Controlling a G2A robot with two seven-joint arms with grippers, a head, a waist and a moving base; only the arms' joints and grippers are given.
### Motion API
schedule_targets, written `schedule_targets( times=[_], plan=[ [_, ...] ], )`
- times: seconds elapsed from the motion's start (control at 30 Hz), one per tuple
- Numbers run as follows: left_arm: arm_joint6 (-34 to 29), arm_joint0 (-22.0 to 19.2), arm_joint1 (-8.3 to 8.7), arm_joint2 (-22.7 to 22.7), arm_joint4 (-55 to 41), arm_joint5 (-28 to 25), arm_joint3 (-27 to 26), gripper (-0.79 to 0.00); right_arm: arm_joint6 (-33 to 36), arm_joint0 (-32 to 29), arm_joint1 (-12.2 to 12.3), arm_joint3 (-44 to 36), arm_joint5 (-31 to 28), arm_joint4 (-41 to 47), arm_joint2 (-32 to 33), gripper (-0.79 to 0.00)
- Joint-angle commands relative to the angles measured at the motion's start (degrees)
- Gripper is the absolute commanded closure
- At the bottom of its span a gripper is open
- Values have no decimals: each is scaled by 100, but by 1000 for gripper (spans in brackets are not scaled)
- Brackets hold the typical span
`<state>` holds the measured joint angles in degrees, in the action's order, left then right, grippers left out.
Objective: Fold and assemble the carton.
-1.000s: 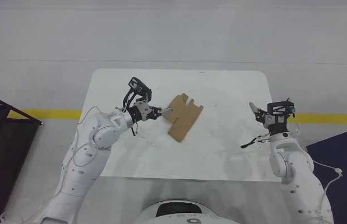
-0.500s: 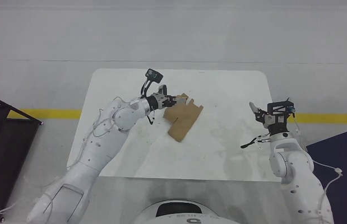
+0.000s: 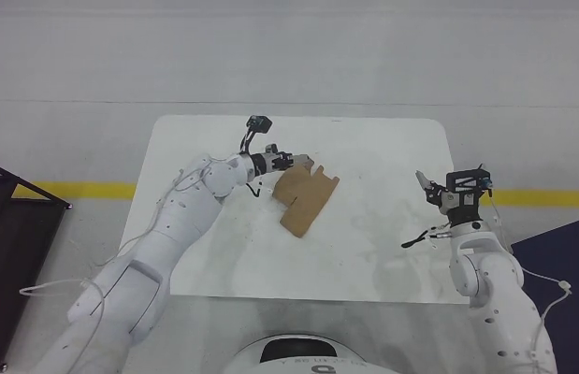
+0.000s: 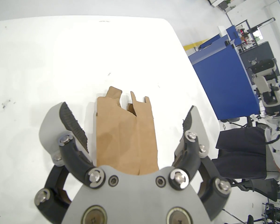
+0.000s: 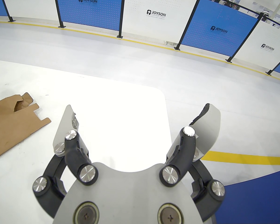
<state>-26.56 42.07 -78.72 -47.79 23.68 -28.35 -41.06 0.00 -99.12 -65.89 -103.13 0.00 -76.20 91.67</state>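
Pale grey floor surrounds one white worktop, and one yellow line on the floor shows at both of its sides. One carton lies flat on the worktop, a little left of the middle and toward the far half. It is plain brown cardboard, unfolded, set at a slant with its notched, tabbed end pointing far. In the left wrist view the carton runs between and below the two fingers.

Two arms are at the worktop. The left arm stretches in from the near left, and the left jaws stand wide apart over the carton's far left corner, holding nothing; whether they touch the cardboard cannot be told. The right arm is at the right edge of the worktop, and the right jaws are also spread wide and empty, their two fingers well apart from the carton.

Beyond the far floor stands a fence of blue and white panels, and one blue cabinet stands off the right side.
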Motion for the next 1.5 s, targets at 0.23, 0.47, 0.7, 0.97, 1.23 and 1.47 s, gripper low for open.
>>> schedule_targets(
  times=[0.23, 0.47, 0.7, 0.97, 1.23, 1.47],
  plan=[
    [-14, -120, -86, 114, -2, -123, 267, -785, 0, 0, 0, 0, 0, 0, 0, -785],
    [-33, 2, -84, 127, 17, -49, 216, -785, 0, 0, 0, 0, 0, 0, 0, -785],
    [-346, 151, -147, 129, -346, -5, 209, -785, 0, 0, 0, 0, 0, 0, 0, -785],
    [-520, 140, -259, 215, -553, -55, 452, -785, 0, 0, 0, 0, 0, 0, 0, -785],
    [-301, -21, -226, 73, -442, -141, 716, -785, 0, 0, 0, 0, 0, 0, 0, -785],
    [-485, -158, -204, -12, -420, -113, 1031, -785, 0, 0, 0, 0, 0, 0, 0, -785]
  ],
)
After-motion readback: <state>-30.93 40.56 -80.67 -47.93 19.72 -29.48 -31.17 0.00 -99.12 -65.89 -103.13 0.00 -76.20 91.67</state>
